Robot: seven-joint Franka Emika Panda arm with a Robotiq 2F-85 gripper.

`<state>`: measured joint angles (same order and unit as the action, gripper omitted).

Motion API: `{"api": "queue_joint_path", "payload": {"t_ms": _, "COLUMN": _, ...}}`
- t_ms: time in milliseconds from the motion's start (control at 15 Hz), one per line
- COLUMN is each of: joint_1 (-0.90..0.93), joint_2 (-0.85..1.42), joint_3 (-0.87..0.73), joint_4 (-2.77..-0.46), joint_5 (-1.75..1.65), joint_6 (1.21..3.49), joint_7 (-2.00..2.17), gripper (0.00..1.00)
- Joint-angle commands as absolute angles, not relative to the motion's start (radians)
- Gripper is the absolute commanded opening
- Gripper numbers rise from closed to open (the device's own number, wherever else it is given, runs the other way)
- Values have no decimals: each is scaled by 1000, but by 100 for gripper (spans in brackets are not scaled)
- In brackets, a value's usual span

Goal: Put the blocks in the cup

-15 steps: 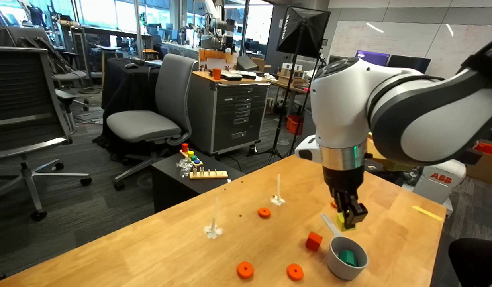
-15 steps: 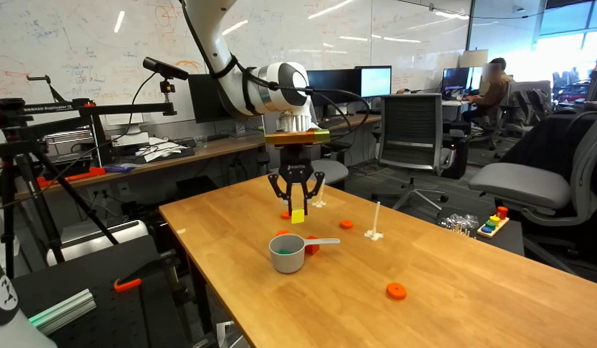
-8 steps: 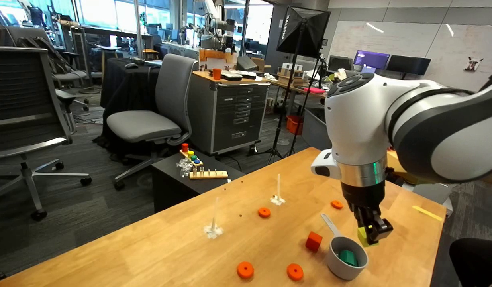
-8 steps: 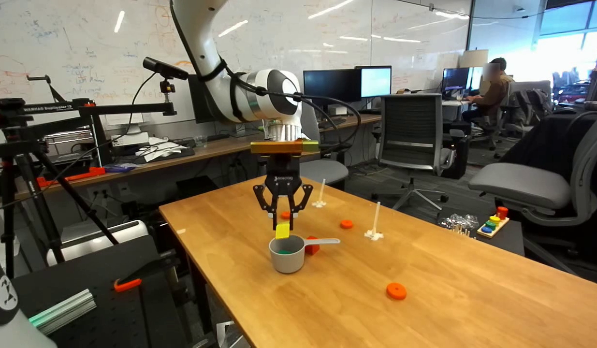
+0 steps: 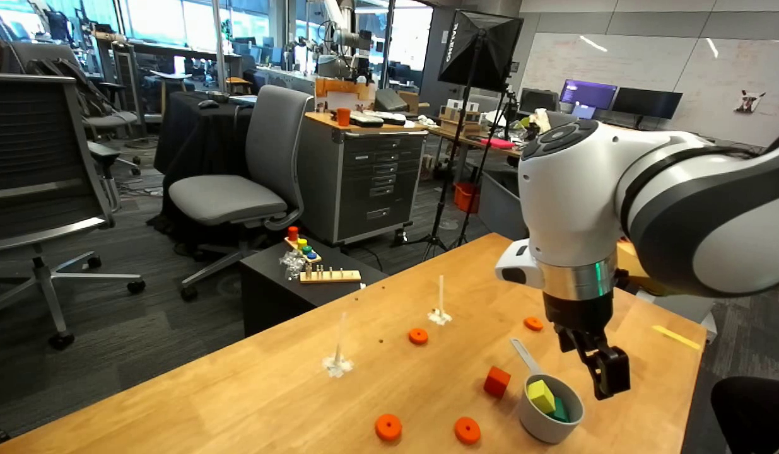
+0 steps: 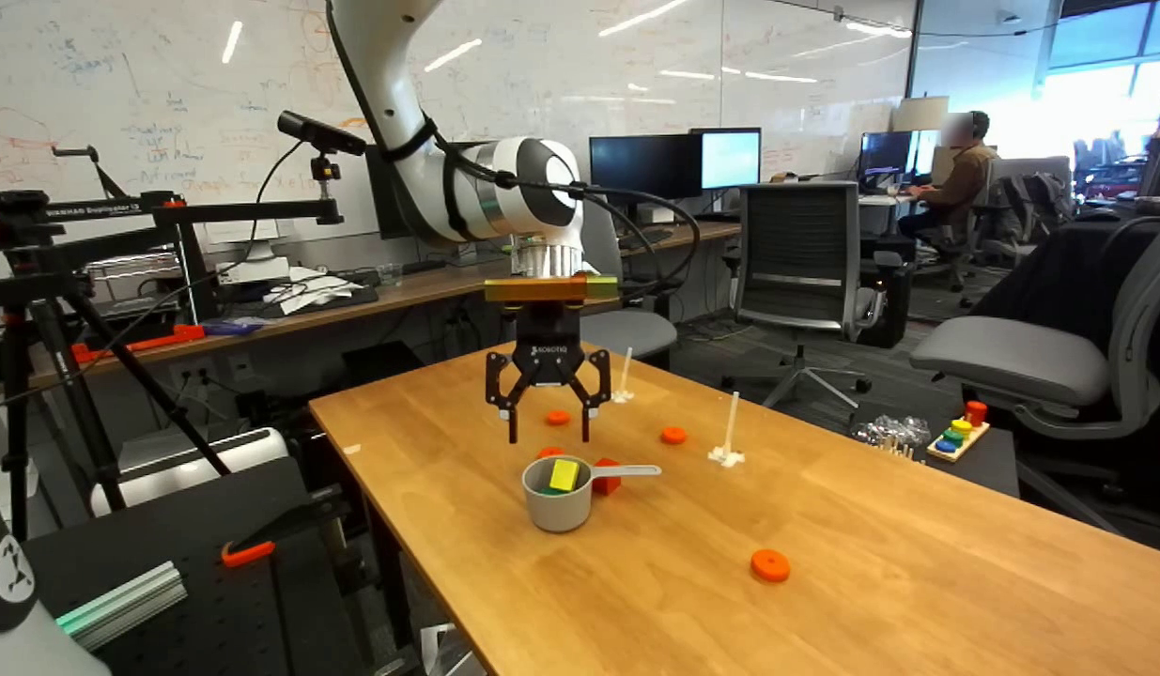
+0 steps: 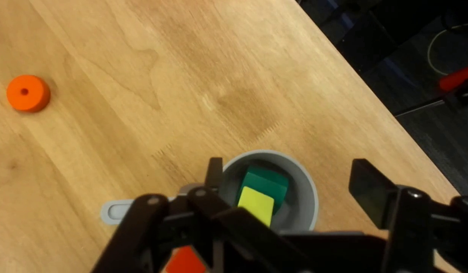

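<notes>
The grey cup (image 5: 547, 434) stands upright on the table, its handle pointing away from my arm's base side in the wrist view's left. Inside it, a yellow block (image 7: 257, 203) rests tilted against a green block (image 7: 265, 184). A red block (image 5: 497, 382) lies on the table beside the cup, partly behind it in an exterior view (image 6: 607, 479). My gripper (image 6: 549, 438) hovers above the cup with its fingers spread wide and nothing between them. In the wrist view the fingers partly cover the cup's near side, the yellow block and the red block (image 7: 185, 261).
Several orange discs with centre holes lie scattered on the table, such as this orange disc (image 5: 467, 430) near the cup. Two thin upright pegs, a near peg (image 6: 731, 427) and a far peg (image 6: 625, 376), are fixed to the tabletop. The table edge (image 7: 370, 91) runs close by the cup.
My gripper came over to the cup holding the yellow block, then opened. The yellow block dropped from between the fingers into the cup, onto the green block.
</notes>
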<state>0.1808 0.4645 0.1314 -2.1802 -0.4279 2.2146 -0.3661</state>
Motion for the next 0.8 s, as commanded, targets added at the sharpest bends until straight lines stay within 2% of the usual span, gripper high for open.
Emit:
{"api": "queue_joint_path", "payload": {"t_ms": 0, "joint_1": 173, "joint_2": 447, "joint_3": 130, "joint_4": -2169, "joint_5": -450, "joint_6": 2246, "joint_7": -363, "gripper": 100}}
{"api": "queue_joint_path", "payload": {"t_ms": 400, "joint_1": 169, "joint_2": 553, "joint_3": 112, "joint_4": -1993, "joint_5": -445, "joint_6": 2302, "joint_7": -358, "gripper": 100}}
{"api": "queue_joint_path", "payload": {"t_ms": 733, "joint_1": 162, "joint_2": 671, "joint_3": 125, "joint_4": -1870, "joint_5": -310, "joint_6": 2295, "joint_7": -267, "gripper": 100}}
